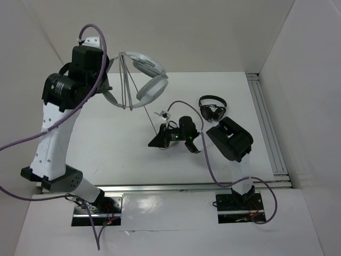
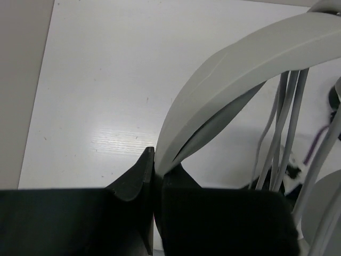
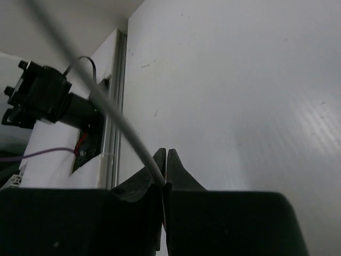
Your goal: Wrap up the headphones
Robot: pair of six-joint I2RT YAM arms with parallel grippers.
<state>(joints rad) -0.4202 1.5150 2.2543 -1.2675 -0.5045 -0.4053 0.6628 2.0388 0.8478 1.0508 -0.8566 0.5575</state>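
Observation:
The white and light-grey headphones (image 1: 150, 80) hang in the air above the far left of the table. My left gripper (image 1: 106, 85) is raised and shut on their wide headband (image 2: 240, 58), which rises from between the black fingers (image 2: 133, 176). Loops of the thin grey cable (image 2: 282, 122) lie across the headband. One cable strand (image 1: 149, 120) runs down to my right gripper (image 1: 155, 142), low over the middle of the table. In the right wrist view the right gripper (image 3: 166, 154) is shut, with the cable (image 3: 106, 106) pinched between its jaws.
Smaller black headphones (image 1: 213, 109) lie on the table at the back right, just behind my right arm (image 1: 230, 140). A metal rail (image 1: 266, 122) runs along the table's right edge. White walls enclose the table at the back and both sides.

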